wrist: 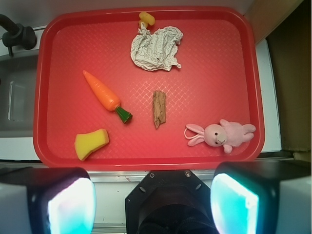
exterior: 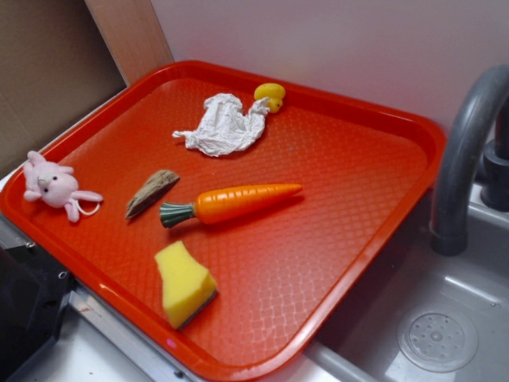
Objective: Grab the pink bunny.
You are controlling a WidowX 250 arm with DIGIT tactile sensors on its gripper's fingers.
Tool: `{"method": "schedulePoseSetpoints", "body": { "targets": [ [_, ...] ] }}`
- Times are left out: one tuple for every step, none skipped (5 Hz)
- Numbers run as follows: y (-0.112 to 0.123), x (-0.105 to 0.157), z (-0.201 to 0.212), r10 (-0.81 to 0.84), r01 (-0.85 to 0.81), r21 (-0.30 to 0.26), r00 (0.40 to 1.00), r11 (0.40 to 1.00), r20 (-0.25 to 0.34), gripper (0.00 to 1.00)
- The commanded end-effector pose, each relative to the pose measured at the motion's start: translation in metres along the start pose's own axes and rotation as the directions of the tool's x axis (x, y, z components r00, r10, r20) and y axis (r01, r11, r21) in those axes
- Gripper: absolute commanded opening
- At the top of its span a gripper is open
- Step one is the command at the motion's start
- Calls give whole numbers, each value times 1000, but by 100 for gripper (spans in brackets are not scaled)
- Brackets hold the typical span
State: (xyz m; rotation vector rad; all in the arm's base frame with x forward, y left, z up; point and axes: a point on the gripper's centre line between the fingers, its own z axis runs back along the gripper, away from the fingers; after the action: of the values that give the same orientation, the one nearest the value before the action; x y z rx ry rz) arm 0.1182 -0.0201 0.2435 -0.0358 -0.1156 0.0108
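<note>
You had a red tray [exterior: 413, 143] lying beside a grey sink [exterior: 445, 334] with its curved faucet [exterior: 465, 135] at the right of the exterior frame, a pale wall behind and a wooden panel [exterior: 131, 36] at upper left. Your tool [wrist: 153, 195] hung at the bottom of the wrist frame, below the tray's near rim, its two fingers [wrist: 58, 200] spread wide apart and holding nothing. On the tray, the pink bunny [wrist: 222, 134] lay on its side at the lower right of the wrist frame, near the rim. A brown wood chip [wrist: 159, 108] sat just left of it, then a carrot [wrist: 102, 93] and a yellow sponge [wrist: 91, 144] at lower left. A crumpled white paper wad [wrist: 156, 48] touched a small yellow duck [wrist: 146, 19] at top centre.
</note>
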Motion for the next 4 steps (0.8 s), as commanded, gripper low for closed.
{"method": "schedulePoseSetpoints", "body": {
  "targets": [
    [0, 0, 0, 0, 0, 0, 1000, 1000, 0, 100],
    [13, 18, -5, 242, -244, 10, 967, 970, 85, 100],
    [35, 31, -23, 470, -474, 55, 880, 879, 71, 100],
    [71, 28, -52, 670, -670, 121, 741, 732, 43, 100]
  ]
}}
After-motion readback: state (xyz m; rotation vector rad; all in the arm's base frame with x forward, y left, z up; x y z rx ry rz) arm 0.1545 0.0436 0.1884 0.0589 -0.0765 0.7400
